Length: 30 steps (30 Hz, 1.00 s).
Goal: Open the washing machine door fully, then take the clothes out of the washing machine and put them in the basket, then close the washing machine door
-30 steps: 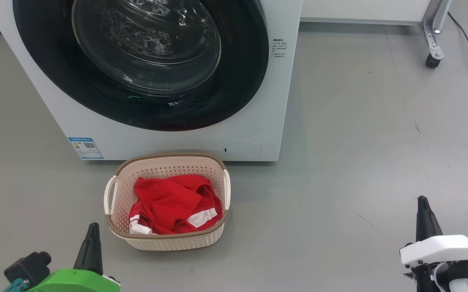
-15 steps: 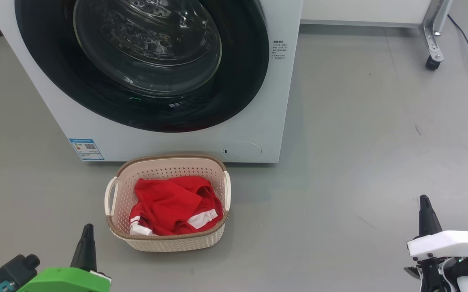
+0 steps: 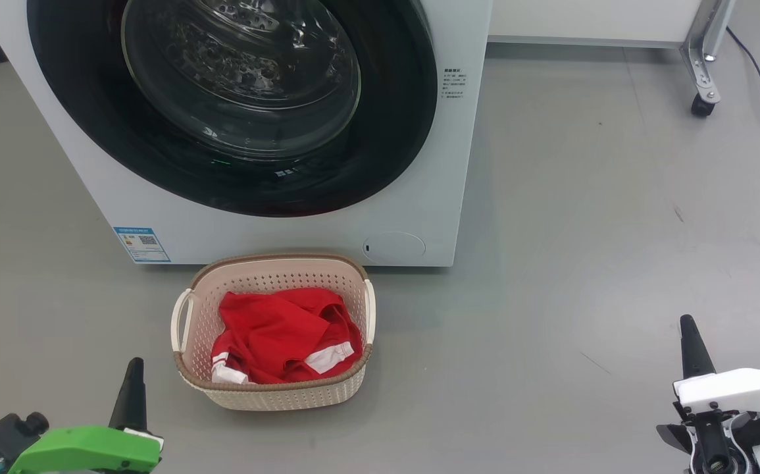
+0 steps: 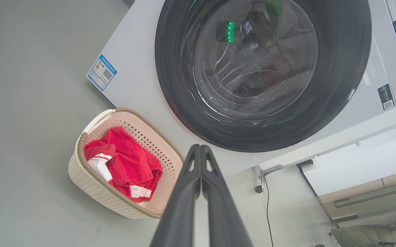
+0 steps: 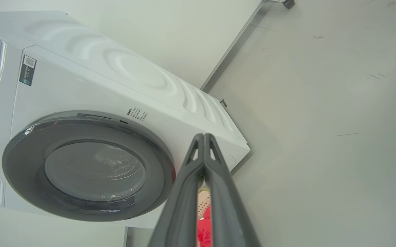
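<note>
- Looking from the head: the door (image 3: pixel 235 99) sits shut on the washer (image 3: pixel 287 237). The clothes (image 3: pixel 274 332) lie in the basket (image 3: pixel 274 262), just in front of it. The left gripper (image 3: pixel 135 372) and right gripper (image 3: pixel 686 329) hang low, well apart from both.
- Left wrist: the fingers are pressed together and hold nothing. The door is flush and the clothes are in the basket.
- Right wrist: the fingers are pressed together and empty, and the door is flush with the front. All three steps look done, and nothing seems left.
</note>
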Tool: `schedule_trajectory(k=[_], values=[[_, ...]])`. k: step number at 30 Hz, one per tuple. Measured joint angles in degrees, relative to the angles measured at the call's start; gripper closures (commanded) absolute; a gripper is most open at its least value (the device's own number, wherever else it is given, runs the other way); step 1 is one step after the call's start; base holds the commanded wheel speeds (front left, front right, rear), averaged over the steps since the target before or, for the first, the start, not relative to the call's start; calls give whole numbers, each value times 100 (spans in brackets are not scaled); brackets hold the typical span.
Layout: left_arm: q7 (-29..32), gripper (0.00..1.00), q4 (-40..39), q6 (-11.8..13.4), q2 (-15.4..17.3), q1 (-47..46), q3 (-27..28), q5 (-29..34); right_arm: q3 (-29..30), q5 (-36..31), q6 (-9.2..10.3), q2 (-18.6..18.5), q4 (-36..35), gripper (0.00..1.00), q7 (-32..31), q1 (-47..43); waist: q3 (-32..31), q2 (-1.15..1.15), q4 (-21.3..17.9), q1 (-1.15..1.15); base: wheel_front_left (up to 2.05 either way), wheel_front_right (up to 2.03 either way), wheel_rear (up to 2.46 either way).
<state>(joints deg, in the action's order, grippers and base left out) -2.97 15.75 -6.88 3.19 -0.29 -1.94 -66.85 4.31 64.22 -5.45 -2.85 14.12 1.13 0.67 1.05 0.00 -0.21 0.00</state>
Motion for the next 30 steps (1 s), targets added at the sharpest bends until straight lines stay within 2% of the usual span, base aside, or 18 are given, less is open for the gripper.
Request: schedule_trajectory(k=[30], values=[[579,100,11,-1,1,-215,319,-2061,280,2090,-103,51,132,100,-579,218,-70,0,16,0,0,0,0]])
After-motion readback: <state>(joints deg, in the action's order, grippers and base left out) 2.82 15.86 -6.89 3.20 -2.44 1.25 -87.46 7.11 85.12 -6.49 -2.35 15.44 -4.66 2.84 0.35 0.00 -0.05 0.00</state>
